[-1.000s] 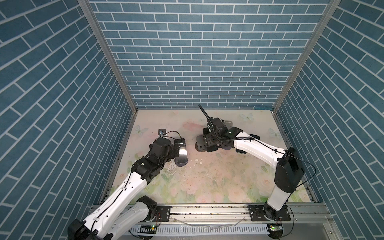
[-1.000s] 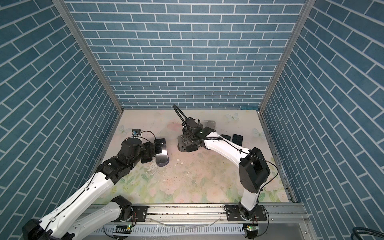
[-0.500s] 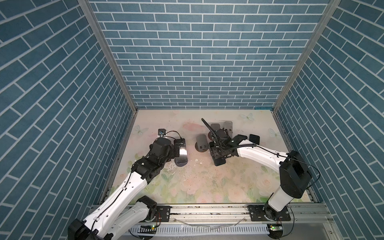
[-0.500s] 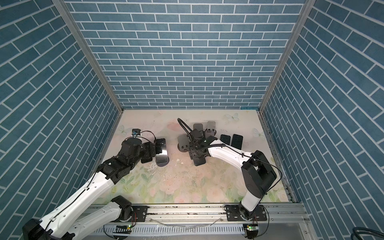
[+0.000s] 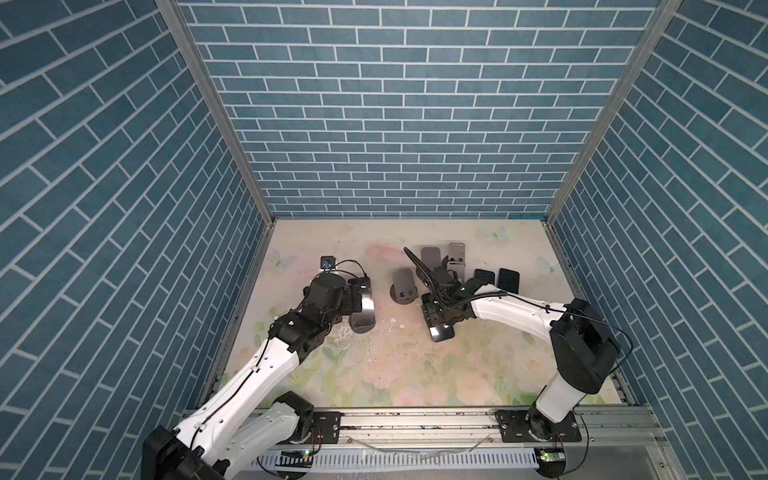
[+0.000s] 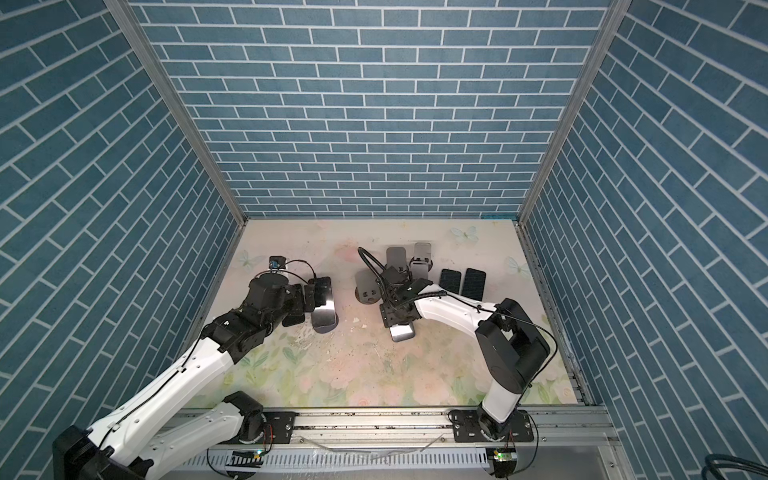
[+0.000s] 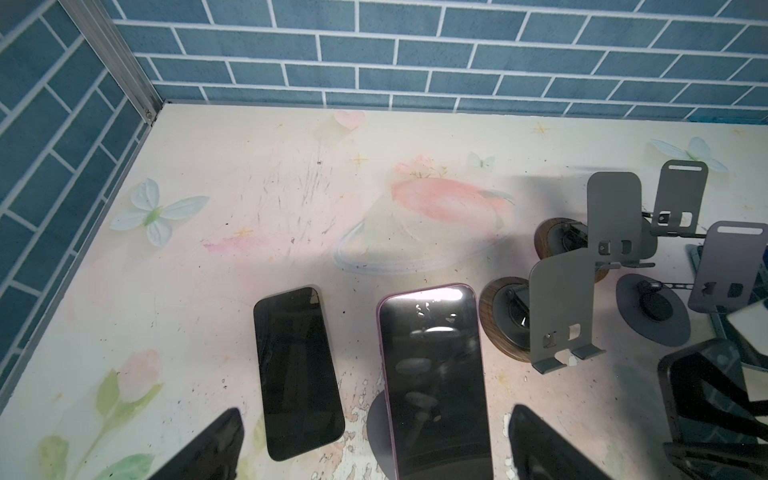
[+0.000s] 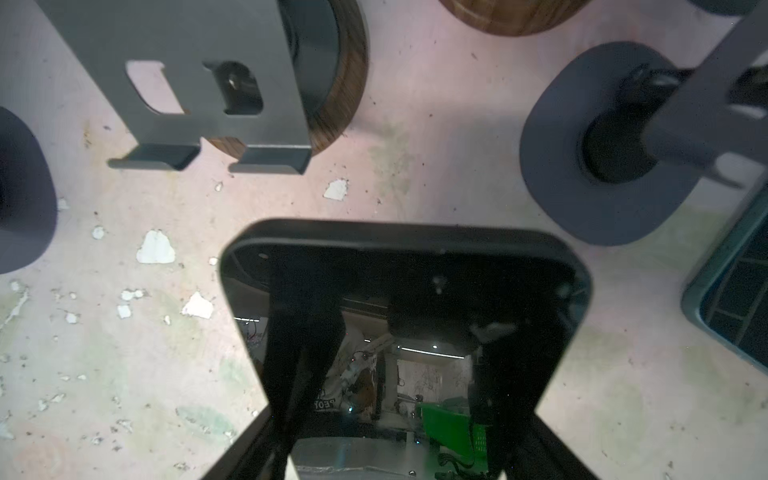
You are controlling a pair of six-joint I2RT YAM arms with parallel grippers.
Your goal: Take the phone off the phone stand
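Note:
My right gripper (image 8: 395,457) is shut on a black-cased phone (image 8: 399,316), gripping its two long edges. In both top views this phone (image 5: 441,332) (image 6: 402,332) hangs low over the table in front of an empty grey phone stand (image 5: 403,284) (image 6: 368,286) with a wooden base. My left gripper (image 7: 374,453) (image 5: 358,301) is open, one finger on each side of a purple-edged phone (image 7: 432,374) that leans on a stand with a dark round base (image 7: 374,428). I cannot tell whether the held phone touches the table.
A black phone (image 7: 297,370) lies flat beside the purple-edged one. Three more empty stands (image 5: 430,257) (image 5: 456,253) cluster behind the right gripper. Two dark phones (image 5: 484,276) (image 5: 509,279) lie flat to their right. Brick-patterned walls close in three sides.
My right gripper has carried the black-cased phone off the grey stand, toward the front and lower. The left arm has not moved.

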